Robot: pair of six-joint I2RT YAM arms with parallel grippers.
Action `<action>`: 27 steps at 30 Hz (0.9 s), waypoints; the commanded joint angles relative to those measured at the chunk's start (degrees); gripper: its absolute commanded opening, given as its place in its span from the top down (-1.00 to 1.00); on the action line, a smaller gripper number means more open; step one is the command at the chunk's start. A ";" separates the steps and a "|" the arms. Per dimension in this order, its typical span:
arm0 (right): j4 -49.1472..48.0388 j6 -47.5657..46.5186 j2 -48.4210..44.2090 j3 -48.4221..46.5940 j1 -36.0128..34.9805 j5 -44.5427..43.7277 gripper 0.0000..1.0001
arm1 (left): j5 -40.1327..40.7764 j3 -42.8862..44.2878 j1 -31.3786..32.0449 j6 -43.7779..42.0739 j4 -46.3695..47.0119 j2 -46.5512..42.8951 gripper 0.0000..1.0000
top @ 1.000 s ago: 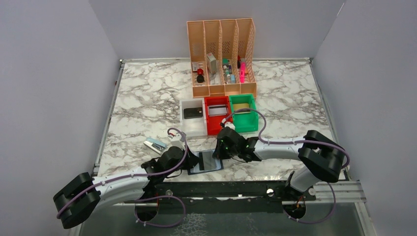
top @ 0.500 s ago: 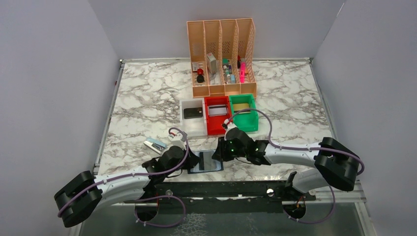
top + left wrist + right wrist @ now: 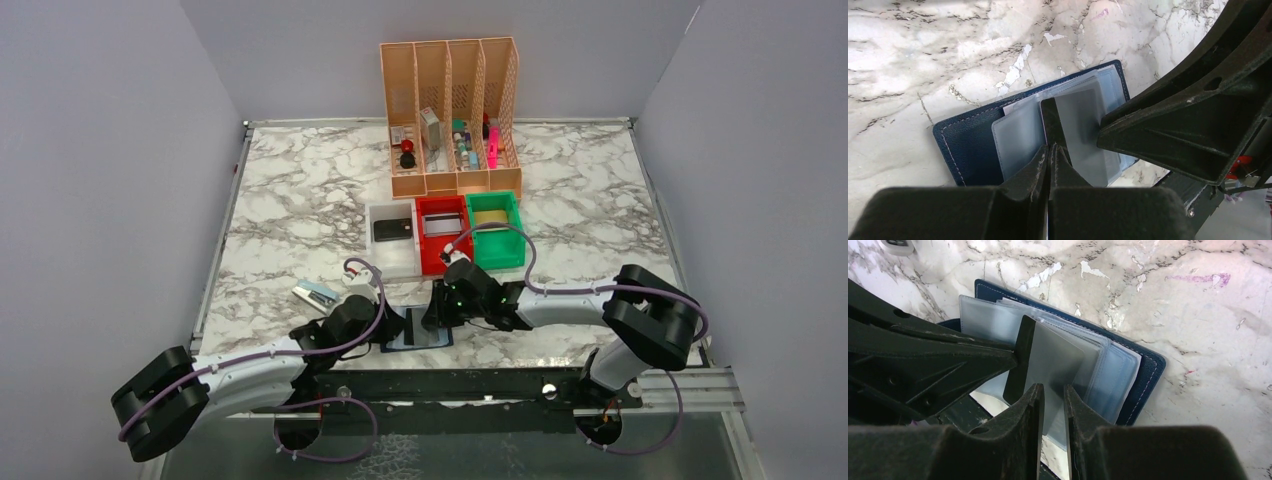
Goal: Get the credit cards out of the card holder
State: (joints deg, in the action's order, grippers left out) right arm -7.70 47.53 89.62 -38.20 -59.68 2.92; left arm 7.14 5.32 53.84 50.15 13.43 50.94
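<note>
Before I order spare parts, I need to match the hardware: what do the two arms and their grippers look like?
The left arm and right arm share white links, bulky black joints and looping purple cables. The left gripper and right gripper are matte black, with tapered, ribbed fingers.

- Card holder (image 3: 415,332) lies open on the table (image 3: 290,210), at the middle of its near edge.
- Three bins (image 3: 432,258) stand in a row at the holder's 12 o'clock, with credit cards (image 3: 393,229) lying one in each.
- File rack (image 3: 450,60) stands at the bins' 12 o'clock.
- Small item (image 3: 315,295) lies at the holder's 10 o'clock.
</note>
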 commanded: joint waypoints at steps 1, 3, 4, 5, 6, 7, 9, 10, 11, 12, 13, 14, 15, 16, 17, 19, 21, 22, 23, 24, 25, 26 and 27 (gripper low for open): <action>3.13 1.36 2.29 -0.12 -0.35 -1.89 0.49 | -2.07 0.38 -0.03 -0.29 2.35 0.50 0.87; 3.81 1.94 2.05 -0.04 -0.33 -2.57 0.50 | -2.33 -0.09 -0.06 0.38 3.22 0.50 0.66; 3.83 2.14 1.98 0.15 -0.35 -2.80 0.51 | -2.45 -0.29 -0.06 0.60 3.61 0.49 0.58; 3.96 2.35 1.92 0.34 -0.35 -2.95 0.51 | -2.55 -0.50 -0.06 0.95 3.92 0.48 0.51; 4.01 2.47 1.80 0.53 -0.35 -3.04 0.52 | -2.54 -0.75 -0.08 1.37 4.20 0.52 0.45; 4.06 2.60 1.78 0.66 -0.32 -3.11 0.52 | -2.56 -0.94 -0.06 1.68 4.45 0.56 0.42; 4.26 2.69 1.78 0.70 -0.32 -3.24 0.53 | -2.65 -1.29 -0.06 2.31 4.73 0.99 0.38; 4.35 2.82 1.74 0.75 -0.30 -3.34 0.54 | -2.59 -1.47 -0.06 2.79 4.83 1.27 0.36; 4.34 2.83 1.78 0.77 -0.30 -3.34 0.54 | -2.46 -1.62 -0.06 3.27 4.95 1.74 0.34; 4.35 2.83 1.76 0.83 -0.30 -3.31 0.54 | -2.31 -1.84 -0.06 3.89 5.05 2.17 0.33; 4.36 2.82 1.78 0.90 -0.32 -3.27 0.54 | -2.14 -2.14 -0.06 4.47 5.48 2.61 0.32; 4.45 2.83 1.78 0.89 -0.35 -3.35 0.54 | -2.01 -2.56 -0.06 5.04 5.90 3.18 0.32; 4.53 2.81 1.78 0.91 -0.34 -3.38 0.55 | -1.89 -2.87 -0.06 5.57 6.37 3.75 0.32; 4.54 2.84 1.66 0.99 -0.35 -3.48 0.55 | -1.68 -3.25 -0.04 6.17 6.75 4.24 0.32; 4.66 2.85 1.62 1.06 -0.33 -3.59 0.55 | -1.35 -3.67 -0.05 6.84 7.04 4.73 0.32; 4.80 2.97 1.44 1.20 -0.35 -3.86 0.55 | -1.39 -4.41 -0.06 7.92 8.22 5.68 0.34; 4.68 3.02 1.27 1.31 -0.35 -3.84 0.55 | -1.87 -5.01 -0.06 8.54 9.22 6.30 0.36; 4.59 3.09 1.19 1.35 -0.35 -3.80 0.56 | -2.17 -5.17 -0.06 8.73 9.55 6.59 0.37; 4.55 3.05 1.31 1.39 -0.34 -3.72 0.56 | -2.62 -5.30 -0.06 8.69 10.00 6.89 0.39; 4.42 3.05 1.40 1.45 -0.35 -3.64 0.57 | -2.99 -5.28 -0.06 8.52 10.18 7.18 0.40; 4.31 3.07 1.51 1.47 -0.35 -3.62 0.57 | -3.53 -5.17 -0.06 8.23 10.29 7.41 0.42; 4.28 3.06 1.66 1.48 -0.30 -3.62 0.58 | -4.07 -5.01 -0.08 7.93 10.30 7.54 0.44; 4.28 3.05 1.76 1.48 -0.30 -3.62 0.59 | -4.59 -4.91 -0.06 7.56 10.49 7.54 0.47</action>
State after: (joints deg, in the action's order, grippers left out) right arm -6.81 50.59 89.67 -38.24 -59.66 1.69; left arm 6.09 2.00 53.49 57.95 25.26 56.84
